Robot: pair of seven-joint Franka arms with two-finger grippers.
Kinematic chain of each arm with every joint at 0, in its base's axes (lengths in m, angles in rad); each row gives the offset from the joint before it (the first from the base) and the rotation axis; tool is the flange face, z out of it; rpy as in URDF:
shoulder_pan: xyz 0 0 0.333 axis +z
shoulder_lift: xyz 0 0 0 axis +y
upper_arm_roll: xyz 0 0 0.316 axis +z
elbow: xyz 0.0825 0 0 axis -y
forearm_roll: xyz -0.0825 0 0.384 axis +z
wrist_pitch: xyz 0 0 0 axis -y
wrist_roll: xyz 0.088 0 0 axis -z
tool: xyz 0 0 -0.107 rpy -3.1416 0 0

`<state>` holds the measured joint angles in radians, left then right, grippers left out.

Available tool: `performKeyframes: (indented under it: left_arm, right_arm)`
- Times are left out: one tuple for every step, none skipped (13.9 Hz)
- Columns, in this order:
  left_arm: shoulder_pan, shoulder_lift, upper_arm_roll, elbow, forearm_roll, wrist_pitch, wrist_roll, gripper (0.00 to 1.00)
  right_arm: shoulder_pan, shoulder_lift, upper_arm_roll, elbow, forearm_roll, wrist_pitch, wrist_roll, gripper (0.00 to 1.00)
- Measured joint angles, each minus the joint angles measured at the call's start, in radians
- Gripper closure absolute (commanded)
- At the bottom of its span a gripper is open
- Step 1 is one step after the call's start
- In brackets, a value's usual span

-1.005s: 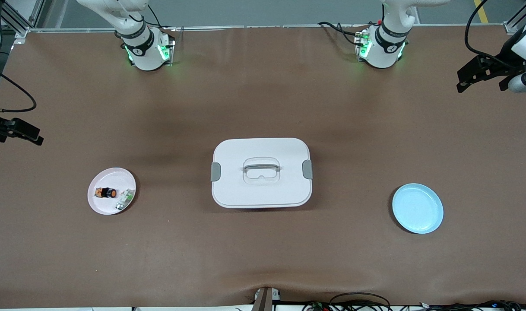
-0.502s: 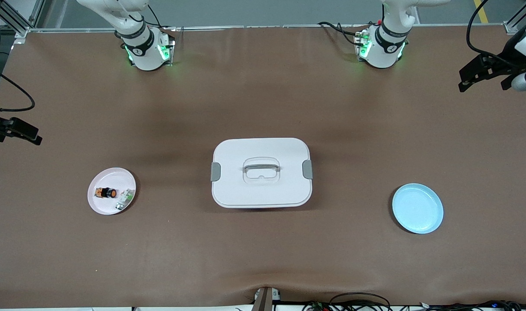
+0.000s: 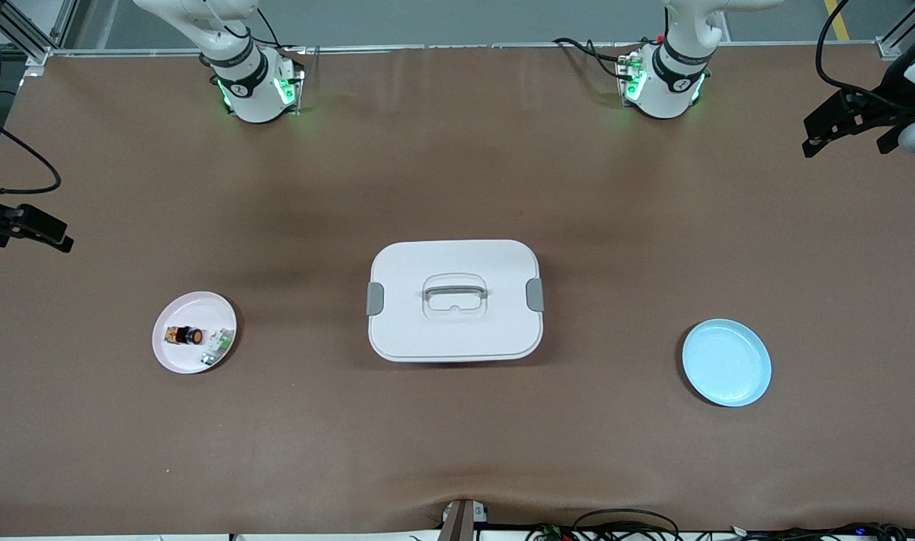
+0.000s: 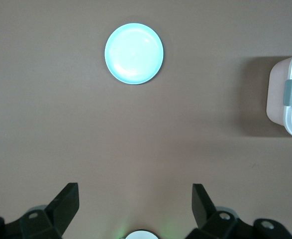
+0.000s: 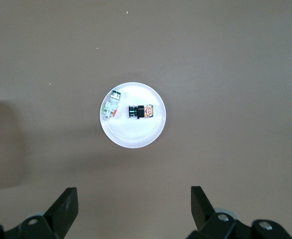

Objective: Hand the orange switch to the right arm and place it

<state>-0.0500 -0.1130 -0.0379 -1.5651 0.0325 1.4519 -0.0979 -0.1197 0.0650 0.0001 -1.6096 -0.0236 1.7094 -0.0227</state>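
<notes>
The orange switch [image 3: 185, 335] lay on the pink plate [image 3: 173, 358]. High over that plate's counter end, the right end effector [image 5: 134, 199] hung released. The left end effector [image 4: 136, 198] hung released too.

Front camera looks down high over the table [image 3: 457, 436]; each wrist camera stares straight down from high, sharing its plate.
</notes>
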Motion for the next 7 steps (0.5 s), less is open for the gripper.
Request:
performKeyframes:
  left_arm:
    - [0.0, 0.0, 0.0, 0.0, 0.0, 0.0, 0.0, 0.0]
    - [0.0, 0.0, 0.0, 0.0, 0.0, 0.0, 0.0, 0.0]
    - [0.0, 0.0, 0.0, 0.001, 0.0, 0.0, 0.0, 0.0]
    - [0.0, 0.0, 0.0, 0.001, 0.0, 0.0, 0.0, 0.0]
    - [0.0, 0.0, 0.0, 0.002, 0.0, 0.0, 0.0, 0.0]
    - [0.0, 0.0, 0.0, 0.004, 0.0, 0.0, 0.0, 0.0]
    - [0.0, 0.0, 0.0, 0.006, 0.0, -0.001, 0.0, 0.0]
  right_arm:
    - [0.0, 0.001, 0.0, 0.0, 0.0, 0.0, 0.0, 0.0]
    - [0.001, 0.005, 0.001, 0.0, 0.0, 0.0, 0.0, 0.0]
    - [0.001, 0.009, 0.002, 0.0, 0.0, 0.001, -0.001, 0.0]
    - [0.002, 0.013, 0.002, 0.0, 0.0, 0.002, -0.001, 0.0]
    - [0.002, 0.018, 0.003, 0.001, 0.0, 0.004, -0.001, 0.0]
    - [0.002, 0.023, 0.003, 0.005, 0.0, 0.006, -0.001, 0.0]
    - [0.002, 0.027, 0.003, 0.013, 0.0, 0.007, -0.001, 0.0]
